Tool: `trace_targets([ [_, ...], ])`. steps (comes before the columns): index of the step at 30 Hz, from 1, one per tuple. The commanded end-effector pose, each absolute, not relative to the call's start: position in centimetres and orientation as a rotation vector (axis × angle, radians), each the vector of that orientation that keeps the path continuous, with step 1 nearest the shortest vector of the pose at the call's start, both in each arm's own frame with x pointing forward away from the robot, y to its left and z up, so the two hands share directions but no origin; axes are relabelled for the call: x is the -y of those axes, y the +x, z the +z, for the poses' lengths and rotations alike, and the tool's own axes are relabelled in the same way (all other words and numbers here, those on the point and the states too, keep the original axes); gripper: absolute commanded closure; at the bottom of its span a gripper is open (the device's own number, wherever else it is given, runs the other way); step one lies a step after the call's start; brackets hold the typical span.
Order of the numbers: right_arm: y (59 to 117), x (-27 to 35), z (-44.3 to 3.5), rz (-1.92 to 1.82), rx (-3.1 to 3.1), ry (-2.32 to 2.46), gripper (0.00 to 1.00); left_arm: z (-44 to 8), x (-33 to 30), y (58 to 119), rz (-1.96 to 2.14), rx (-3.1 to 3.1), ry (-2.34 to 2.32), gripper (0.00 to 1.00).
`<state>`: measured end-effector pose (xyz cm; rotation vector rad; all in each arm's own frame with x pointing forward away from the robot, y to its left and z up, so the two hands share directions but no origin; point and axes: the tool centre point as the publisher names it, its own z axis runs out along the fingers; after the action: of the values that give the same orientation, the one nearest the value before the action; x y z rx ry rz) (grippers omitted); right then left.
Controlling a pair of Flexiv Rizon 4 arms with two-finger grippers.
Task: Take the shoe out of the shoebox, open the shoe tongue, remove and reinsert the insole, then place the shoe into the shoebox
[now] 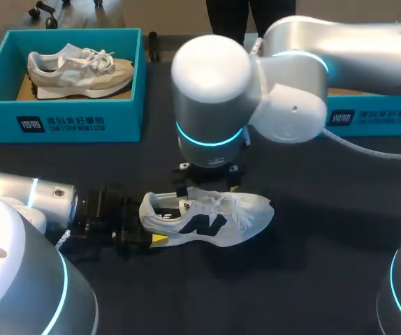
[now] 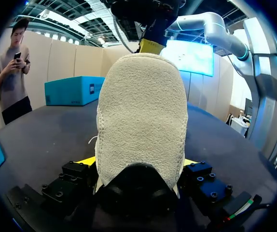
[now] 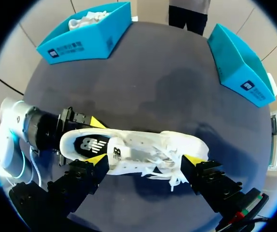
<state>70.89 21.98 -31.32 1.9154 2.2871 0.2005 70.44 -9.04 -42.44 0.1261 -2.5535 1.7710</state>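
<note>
Dark matte surface (image 1: 312, 265) fills the scene, with two silver robot arms working over it. Largest is the right arm (image 1: 256, 91), coming in from the right; its thick wrist hangs over the middle and hides the strip of surface just behind the shoe, as well as part of a teal box (image 1: 375, 118) at the far right. The left arm (image 1: 26, 202) comes in low from the near left. At the far left corner stands an open teal shoebox (image 1: 75, 118) holding a beige shoe (image 1: 82, 70), well apart from both grippers. The white shoe (image 1: 207, 218) sits outside the boxes, upright on its sole in the middle of the surface, with its heel toward the left arm and its toe pointing right. The left gripper (image 2: 138, 164) pinches the heel, with a yellow tip pressed against each side. The right gripper (image 3: 145, 159) hangs above the shoe with its fingers spread wide, one near the collar and one near the toe. The shoe is white with a dark navy mark on its side, a cream, fuzzy heel panel and loose, tangled white laces.
</note>
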Motion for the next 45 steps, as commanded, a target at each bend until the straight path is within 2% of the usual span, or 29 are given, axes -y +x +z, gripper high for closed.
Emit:
trace_targets([
  [1, 71.1, -23.8, -32.3, 0.147, -2.281, 1.905, 0.00, -42.3, 9.0, 70.5, 1.766, 2.557, 0.126, 1.00],
  [22, 71.2, -25.9, -34.1, 0.003, -2.159, 1.841, 0.00, -42.3, 9.0, 70.5, 1.766, 2.557, 0.126, 1.00],
  [45, 70.9, -24.7, -36.0, -0.095, -2.068, 1.897, 0.00, -42.3, 9.0, 70.5, 1.766, 2.557, 0.126, 1.00],
])
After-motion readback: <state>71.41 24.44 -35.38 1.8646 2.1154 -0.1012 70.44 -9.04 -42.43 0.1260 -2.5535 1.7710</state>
